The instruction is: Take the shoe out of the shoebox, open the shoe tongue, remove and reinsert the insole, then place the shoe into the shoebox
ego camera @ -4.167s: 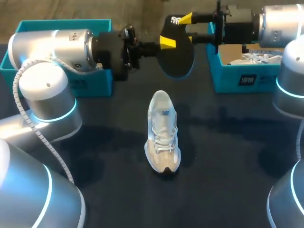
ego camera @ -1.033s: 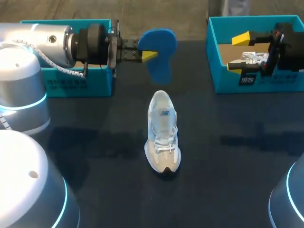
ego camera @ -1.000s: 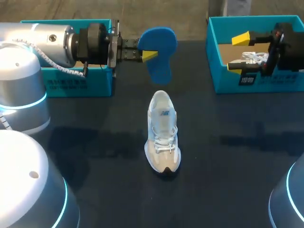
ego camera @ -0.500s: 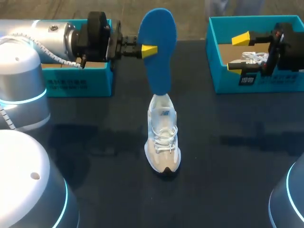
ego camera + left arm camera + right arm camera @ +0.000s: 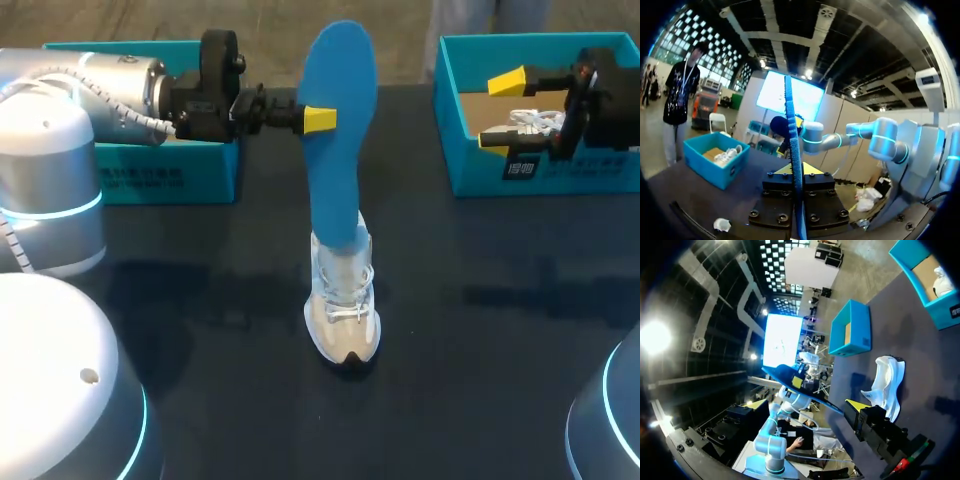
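The left pincer, in the upper middle of the head view, is clamped on the blue insole, gripping it by one long edge near its upper end. In the left wrist view that pincer has the insole edge-on between its fingers. The insole stands nearly upright, its lower end at the heel opening of the white shoe, which sits mid-frame on the dark tabletop, toe toward the bottom edge. Behind the left arm, upper left, lies the left shoebox. The right pincer hangs wide apart, holding nothing, over the right shoebox at upper right, where a second shoe lies.
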